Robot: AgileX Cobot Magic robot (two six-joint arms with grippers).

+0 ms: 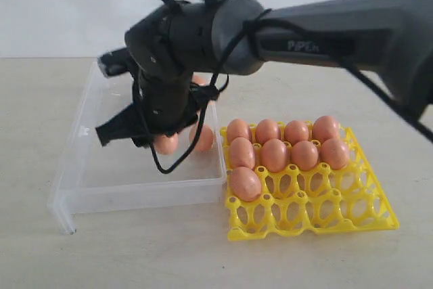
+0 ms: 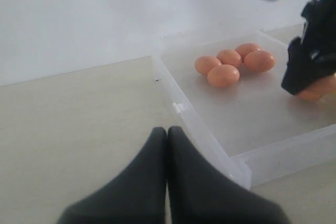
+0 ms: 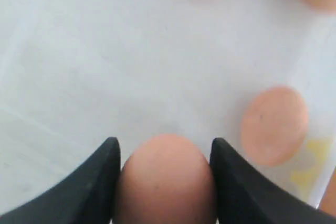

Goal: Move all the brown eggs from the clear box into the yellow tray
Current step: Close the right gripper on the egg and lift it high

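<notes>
My right gripper reaches across into the clear box and is shut on a brown egg; its fingers press the egg's two sides well over the box floor. A second egg lies close beside it, by the wall nearest the yellow tray. Several more eggs sit clustered at the box's far end. The tray holds several eggs in its back rows and one front cup. My left gripper is shut and empty over the table outside the box.
The right arm stretches over the tray's back rows. Its gripper body shows in the left wrist view above the box. The box's low walls stand between the eggs and the tray. A pale wall rises behind the beige table.
</notes>
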